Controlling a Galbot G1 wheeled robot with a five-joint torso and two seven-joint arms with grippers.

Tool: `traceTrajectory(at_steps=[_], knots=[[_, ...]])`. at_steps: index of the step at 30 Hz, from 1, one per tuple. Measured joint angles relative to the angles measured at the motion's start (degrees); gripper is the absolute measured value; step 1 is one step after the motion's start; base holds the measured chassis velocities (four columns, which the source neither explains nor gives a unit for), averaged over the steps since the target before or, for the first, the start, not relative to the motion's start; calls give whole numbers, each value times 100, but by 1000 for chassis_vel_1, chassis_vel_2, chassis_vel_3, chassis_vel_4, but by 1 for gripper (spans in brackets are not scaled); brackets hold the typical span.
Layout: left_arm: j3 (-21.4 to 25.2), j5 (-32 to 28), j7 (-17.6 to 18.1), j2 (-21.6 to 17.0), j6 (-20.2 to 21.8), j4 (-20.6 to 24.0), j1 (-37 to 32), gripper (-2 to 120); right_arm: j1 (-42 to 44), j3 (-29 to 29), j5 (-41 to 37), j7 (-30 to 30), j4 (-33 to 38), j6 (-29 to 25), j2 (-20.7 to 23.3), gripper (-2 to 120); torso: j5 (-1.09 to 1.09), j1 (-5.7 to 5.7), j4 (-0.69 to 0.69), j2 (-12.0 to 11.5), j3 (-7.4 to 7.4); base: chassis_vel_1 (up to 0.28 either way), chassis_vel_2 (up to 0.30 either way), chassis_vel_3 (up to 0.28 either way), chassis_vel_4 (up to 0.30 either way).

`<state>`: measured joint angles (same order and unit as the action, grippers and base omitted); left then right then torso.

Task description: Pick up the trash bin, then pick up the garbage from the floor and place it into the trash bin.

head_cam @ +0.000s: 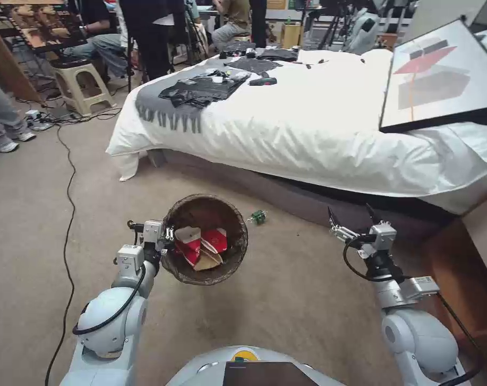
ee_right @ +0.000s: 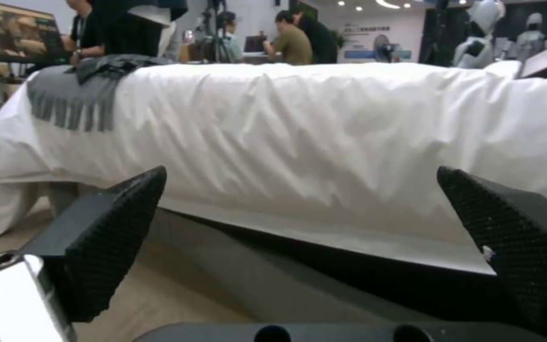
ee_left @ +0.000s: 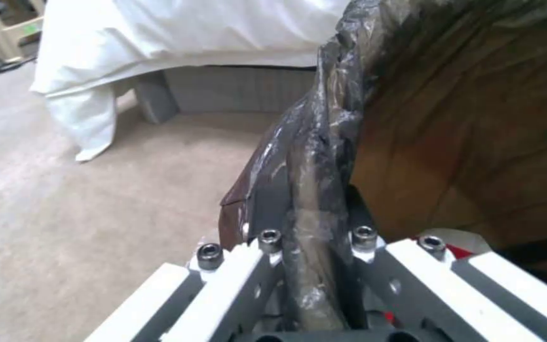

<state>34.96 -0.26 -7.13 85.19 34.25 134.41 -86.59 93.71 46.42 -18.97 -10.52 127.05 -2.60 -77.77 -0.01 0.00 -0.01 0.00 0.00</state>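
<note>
Left gripper [head_cam: 167, 239] clamps trash bin [head_cam: 228, 214] rim at 9 o'clock; right gripper [head_cam: 351, 214] spread, empty; bottle [head_cam: 257, 216] on carpet at bin's 2 o'clock.

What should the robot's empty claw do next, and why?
Probably reach the open right claw toward the small green-labelled bottle lying on the carpet by the bed. The left claw already grips the trash bin by its rim, with red-and-white cartons inside.
</note>
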Motion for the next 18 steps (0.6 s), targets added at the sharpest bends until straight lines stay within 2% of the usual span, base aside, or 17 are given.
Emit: traceTrajectory(at_steps=[18], knots=[[2, -2, 2, 1, -12, -48, 24, 3, -43, -16, 14, 13, -28, 23, 2, 100, 0, 0, 1, 0, 0, 62, 64, 64, 60]])
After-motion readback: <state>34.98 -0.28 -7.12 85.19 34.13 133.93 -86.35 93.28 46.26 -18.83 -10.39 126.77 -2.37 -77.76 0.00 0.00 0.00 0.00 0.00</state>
